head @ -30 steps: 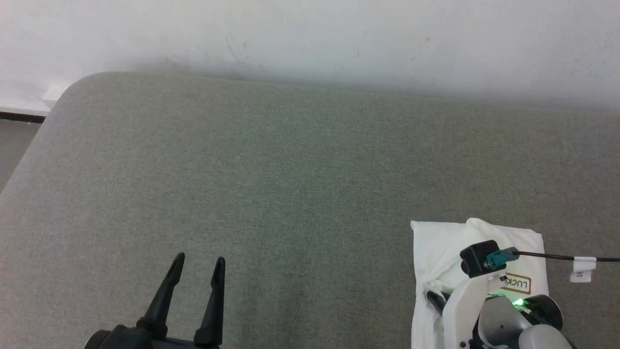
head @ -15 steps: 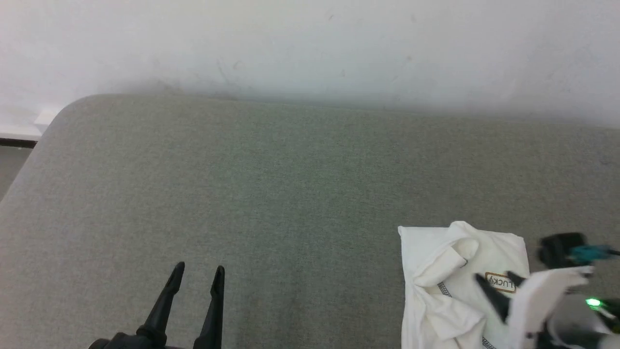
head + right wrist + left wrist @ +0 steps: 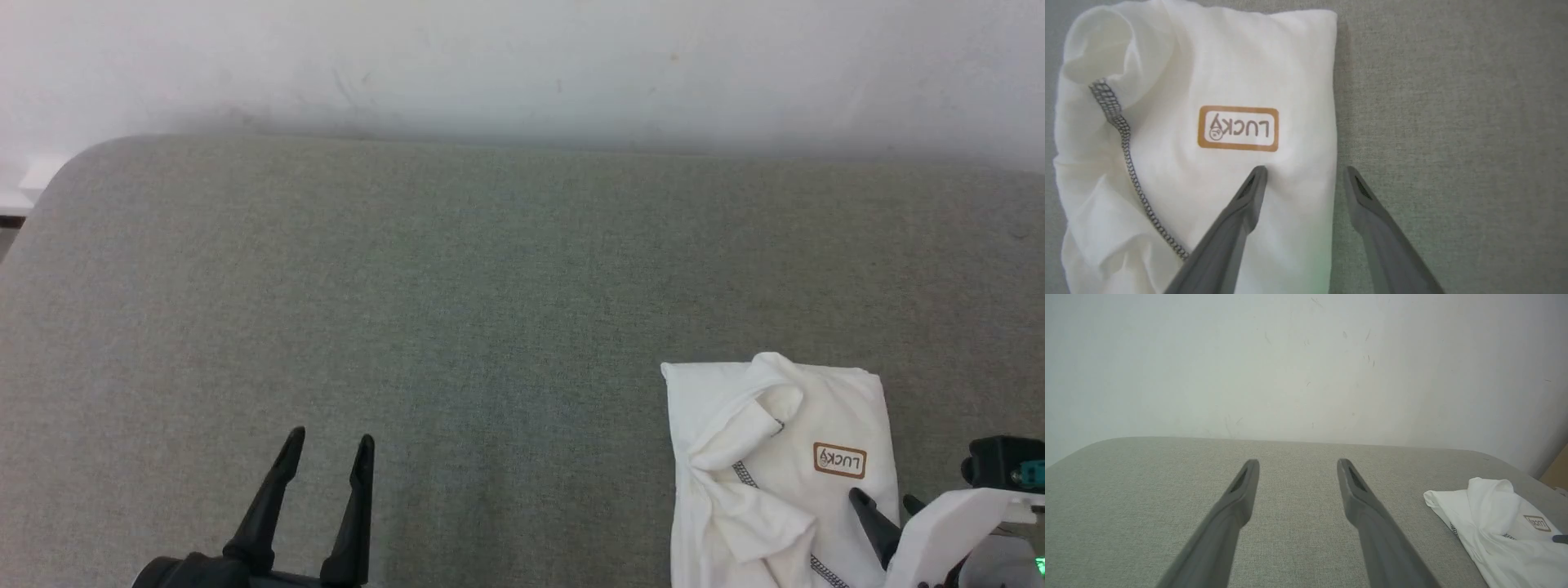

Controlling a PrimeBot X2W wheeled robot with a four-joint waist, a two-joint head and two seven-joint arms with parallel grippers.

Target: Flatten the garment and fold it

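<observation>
Two claws show in the head view: your left gripper (image 3: 331,435) hangs at the lower left over the bare grey cushion (image 3: 490,286), fingers spread and empty, well apart from the garment (image 3: 775,465). The garment lies at the lower right as a compact white packet. Your right gripper (image 3: 882,500) is at its near right corner.

From the left wrist view, the left gripper (image 3: 1297,463) stands wide with nothing between its fingers, and the garment (image 3: 1494,522) is off to the side.

From the right wrist view, the right gripper (image 3: 1306,171) is wide too and holds nothing. One finger is over the cloth just below the LUCKY patch (image 3: 1238,128), the other over the cushion, so it straddles the packet's edge.

I judge the fold nearly done. The side by the zigzag stitching (image 3: 1126,151) looks rumpled, but your next move is to close the right gripper on the packet's right edge by the LUCKY patch without dragging the packet open.
</observation>
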